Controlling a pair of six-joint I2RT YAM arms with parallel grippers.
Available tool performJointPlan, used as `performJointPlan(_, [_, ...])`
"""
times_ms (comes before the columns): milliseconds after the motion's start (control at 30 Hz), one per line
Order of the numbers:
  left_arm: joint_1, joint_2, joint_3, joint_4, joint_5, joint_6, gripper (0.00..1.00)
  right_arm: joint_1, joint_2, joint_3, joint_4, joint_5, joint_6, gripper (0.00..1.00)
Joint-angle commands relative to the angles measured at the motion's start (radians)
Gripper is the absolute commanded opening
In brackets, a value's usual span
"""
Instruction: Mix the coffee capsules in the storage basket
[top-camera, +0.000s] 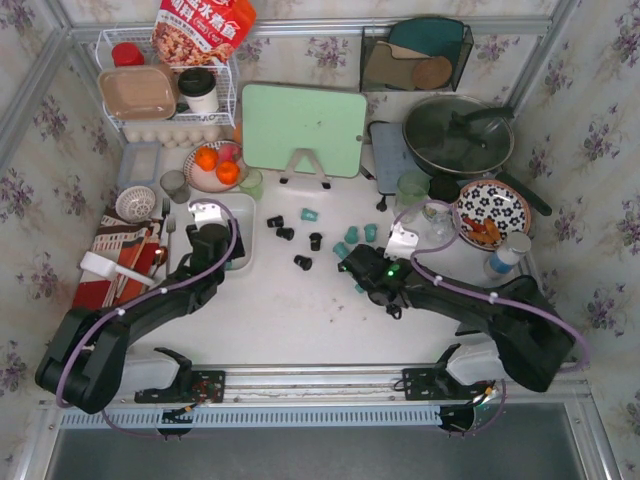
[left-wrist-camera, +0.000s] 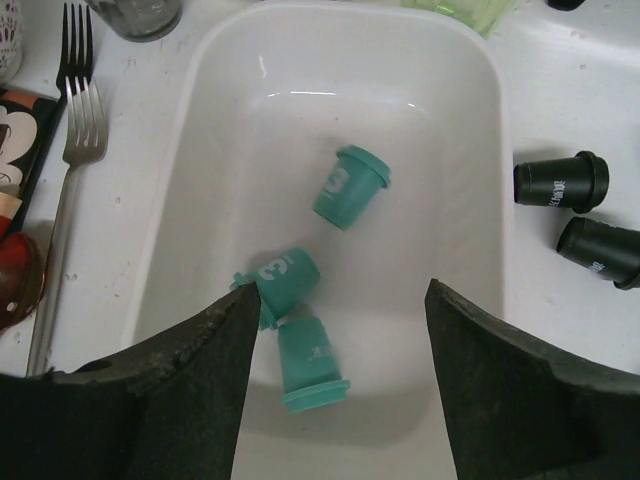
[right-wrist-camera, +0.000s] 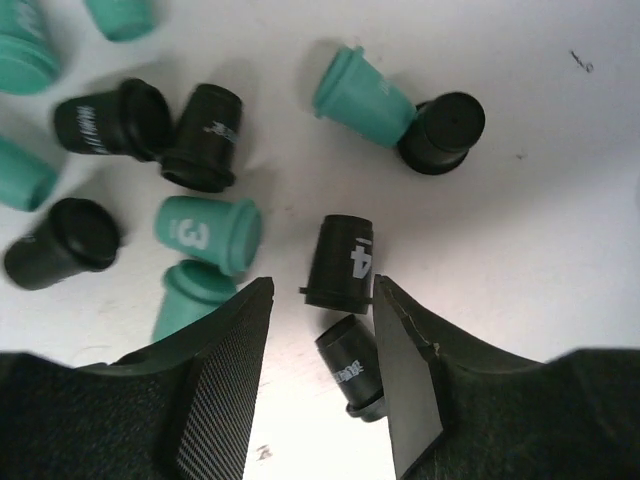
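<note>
So, the left gripper was seen over the storage basket, jaws set wide apart and nothing held between them. Three teal capsules were found lying on their sides in the basket. The middle teal capsule was well below the fingers; no contact was seen. Two black capsules were noted on the table just beside the basket wall, outside it, and a fork on the opposite side.

The right gripper was held low over the loose pods on the table, jaws partly open. One black pod was lying below the fingers, touching neither, so no grip was seen. A black pod marked 4 was found just ahead of the fingertips. Beyond it, teal and black pods were scattered together, well apart from the basket.
</note>
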Motion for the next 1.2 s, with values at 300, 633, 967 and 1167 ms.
performJointPlan(300, [-0.028, -0.114, 0.043, -0.017, 0.212, 0.097, 0.76, 0.001, 0.122, -0.024, -0.015, -0.031, 0.008, 0.50])
performJointPlan(633, [-0.042, -0.106, 0.052, -0.022, 0.237, 0.111, 0.76, 0.002, 0.009, -0.110, 0.154, -0.211, -0.174, 0.56])
performJointPlan(967, [-0.045, -0.106, 0.055, -0.025, 0.253, 0.103, 0.76, 0.000, -0.012, -0.130, 0.116, -0.231, -0.219, 0.57])
performJointPlan(1167, [-0.046, -0.113, 0.056, -0.029, 0.258, 0.098, 0.76, 0.000, 0.024, -0.143, 0.117, -0.245, -0.213, 0.48])
